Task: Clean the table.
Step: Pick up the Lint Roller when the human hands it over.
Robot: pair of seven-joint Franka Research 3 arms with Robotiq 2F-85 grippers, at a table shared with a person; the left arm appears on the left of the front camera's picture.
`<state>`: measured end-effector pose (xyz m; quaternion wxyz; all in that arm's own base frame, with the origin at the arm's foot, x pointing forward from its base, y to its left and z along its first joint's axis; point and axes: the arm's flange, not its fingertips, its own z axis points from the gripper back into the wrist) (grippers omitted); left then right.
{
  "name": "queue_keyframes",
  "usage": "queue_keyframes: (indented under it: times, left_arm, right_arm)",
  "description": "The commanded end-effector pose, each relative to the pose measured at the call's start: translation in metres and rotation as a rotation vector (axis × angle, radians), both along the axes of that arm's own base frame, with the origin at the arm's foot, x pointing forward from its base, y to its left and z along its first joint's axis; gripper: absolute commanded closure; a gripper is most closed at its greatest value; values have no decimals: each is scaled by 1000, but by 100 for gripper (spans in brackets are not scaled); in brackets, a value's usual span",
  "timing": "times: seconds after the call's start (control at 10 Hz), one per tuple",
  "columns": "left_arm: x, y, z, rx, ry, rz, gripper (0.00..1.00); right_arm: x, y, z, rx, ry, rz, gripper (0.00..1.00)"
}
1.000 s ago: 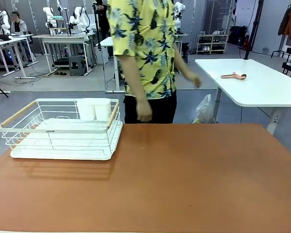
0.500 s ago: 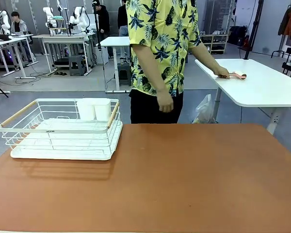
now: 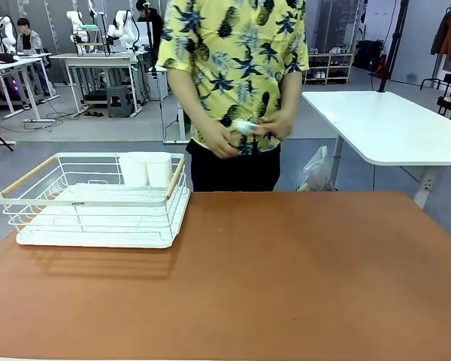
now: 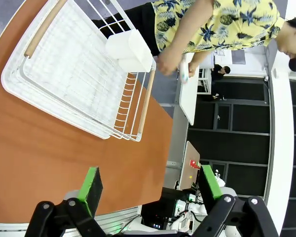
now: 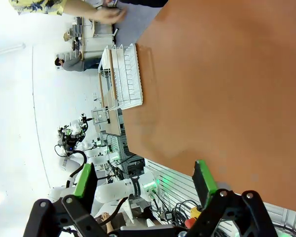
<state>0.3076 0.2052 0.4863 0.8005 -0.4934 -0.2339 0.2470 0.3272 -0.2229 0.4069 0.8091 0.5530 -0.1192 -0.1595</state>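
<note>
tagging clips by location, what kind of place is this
Probably a robotics lab or test hall: rows of white worktables behind the person, a dish rack on the brown table, and the open left gripper.

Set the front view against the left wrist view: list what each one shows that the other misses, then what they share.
The front view adds the plastic bag on the floor beyond the far edge of the brown table. The left wrist view adds the left gripper, open, its green pads wide apart, by the table's robot-side edge. Shared: the white wire rack on the table with two white cups in a far corner, and the person's hands together around a small pale item.
</note>
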Motion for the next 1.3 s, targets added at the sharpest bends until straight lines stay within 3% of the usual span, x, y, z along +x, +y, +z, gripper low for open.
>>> queue_keyframes:
  times: [0.0,1.2]
  left_arm:
    - [-1,2,2,-4,-8,-8,0]
    - [-1,2,2,-4,-8,-8,0]
  right_arm:
    - [-3,2,4,9,2,0,0]
    - [-3,2,4,9,2,0,0]
